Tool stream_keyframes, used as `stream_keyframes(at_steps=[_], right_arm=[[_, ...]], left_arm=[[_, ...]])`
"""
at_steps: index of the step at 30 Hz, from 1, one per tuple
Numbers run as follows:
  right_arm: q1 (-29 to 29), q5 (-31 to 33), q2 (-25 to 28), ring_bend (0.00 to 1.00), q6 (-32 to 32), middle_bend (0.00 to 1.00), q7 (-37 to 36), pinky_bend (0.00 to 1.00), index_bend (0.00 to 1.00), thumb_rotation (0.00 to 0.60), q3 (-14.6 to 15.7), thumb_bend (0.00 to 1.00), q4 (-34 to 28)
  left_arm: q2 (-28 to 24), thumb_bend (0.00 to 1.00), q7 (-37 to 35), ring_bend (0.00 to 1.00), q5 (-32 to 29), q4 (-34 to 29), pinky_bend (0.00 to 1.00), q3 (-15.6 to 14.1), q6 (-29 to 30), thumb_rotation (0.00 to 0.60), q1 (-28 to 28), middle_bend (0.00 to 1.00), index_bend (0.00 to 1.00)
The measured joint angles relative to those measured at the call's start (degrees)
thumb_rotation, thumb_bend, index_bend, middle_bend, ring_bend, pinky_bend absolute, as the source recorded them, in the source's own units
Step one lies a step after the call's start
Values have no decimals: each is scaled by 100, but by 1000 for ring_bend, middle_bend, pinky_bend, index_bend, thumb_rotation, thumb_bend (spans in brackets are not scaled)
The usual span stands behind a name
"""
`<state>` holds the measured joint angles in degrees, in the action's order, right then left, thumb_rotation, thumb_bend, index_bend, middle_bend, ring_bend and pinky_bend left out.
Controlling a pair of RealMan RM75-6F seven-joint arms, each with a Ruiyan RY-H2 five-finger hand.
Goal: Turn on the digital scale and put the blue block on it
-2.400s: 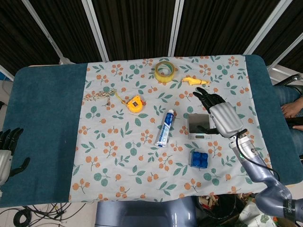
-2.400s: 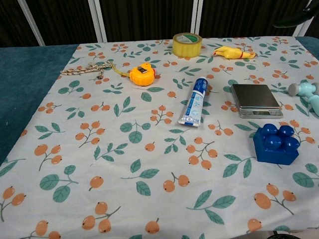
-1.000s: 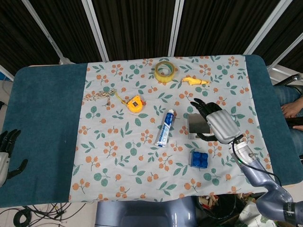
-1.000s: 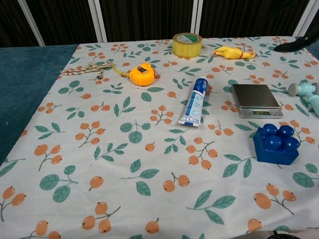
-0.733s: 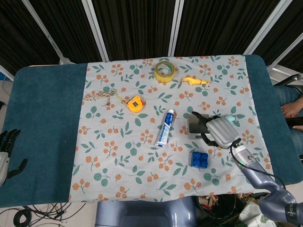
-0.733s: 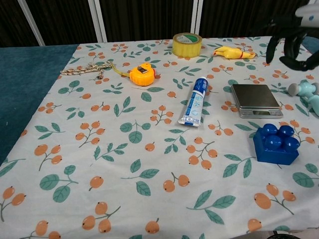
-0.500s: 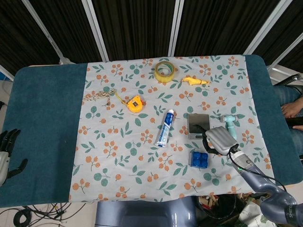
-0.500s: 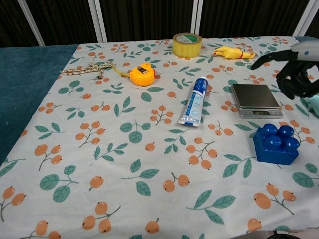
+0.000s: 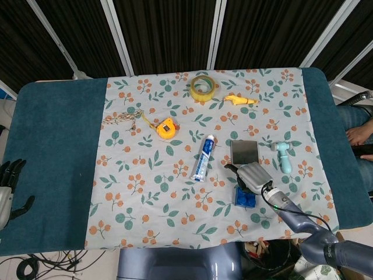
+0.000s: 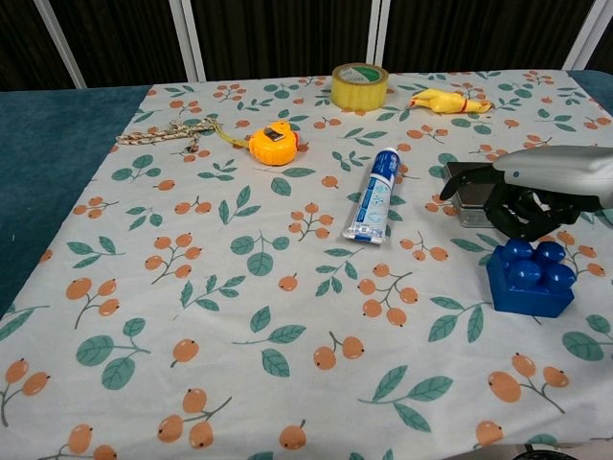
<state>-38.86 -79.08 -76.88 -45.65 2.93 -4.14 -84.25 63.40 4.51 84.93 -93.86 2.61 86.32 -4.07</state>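
Observation:
The silver digital scale (image 9: 243,151) (image 10: 467,195) lies right of centre on the floral cloth. The blue studded block (image 9: 245,197) (image 10: 529,279) sits just in front of it. My right hand (image 9: 251,176) (image 10: 533,195) hovers low over the scale's front edge, just behind the block. Most of its fingers curl under the palm, one stretches left across the scale, and it holds nothing. It hides most of the scale in the chest view. My left hand (image 9: 7,188) hovers at the table's left edge, fingers spread and empty.
A toothpaste tube (image 9: 203,157) lies left of the scale and a teal dumbbell-shaped toy (image 9: 284,156) lies to its right. Further back are a yellow tape roll (image 9: 202,87), a rubber chicken (image 9: 240,100), an orange tape measure (image 9: 166,127) and a cord (image 9: 122,120).
My right hand has come down and towards me, from behind and over the scale to its front edge, curling its fingers on the way. The block and scale have not moved.

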Motion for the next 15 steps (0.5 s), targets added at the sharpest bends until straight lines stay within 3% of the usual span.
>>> stream_keyframes(at_steps=[15], right_arm=[[-86,564,-16,785,168,678,713,629,187,600,1,758,86]], left_arm=[[-23,300,-48,28,11,8,29,-2,5,600,7,74,13]])
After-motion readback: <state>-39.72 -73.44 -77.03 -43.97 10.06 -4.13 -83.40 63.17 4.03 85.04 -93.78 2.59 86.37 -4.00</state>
